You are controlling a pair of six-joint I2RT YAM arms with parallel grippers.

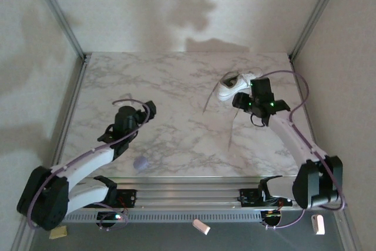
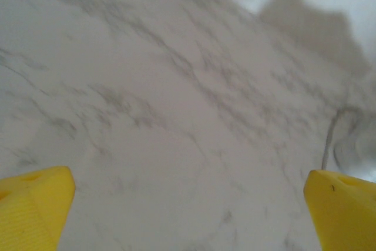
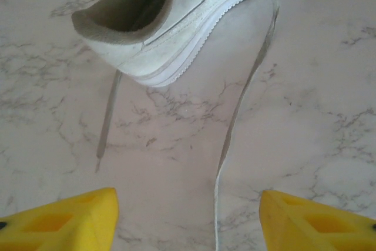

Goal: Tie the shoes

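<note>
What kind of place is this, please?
Probably a robot test cell, not a home: a marble-pattern table fenced by metal frame posts and plain white panels, with two robot arms bolted at its near edge.

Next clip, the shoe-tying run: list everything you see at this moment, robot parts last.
white low-top sneaker with grey lining: 1, white, far right part of the table.
thin white laces: 2 loose ends, white, untied, trailing from the sneaker over the marble toward the near edge.
small lavender round blob: 1, lavender, near edge, left of centre.
grey-veined white marble table: 1, white and grey, under everything.
left arm: 1, black and white, near left; yellow jaws open over bare marble.
right arm: 1, black and white, right side; yellow jaws open just short of the sneaker's heel, with one lace lying on the table between them.
</note>
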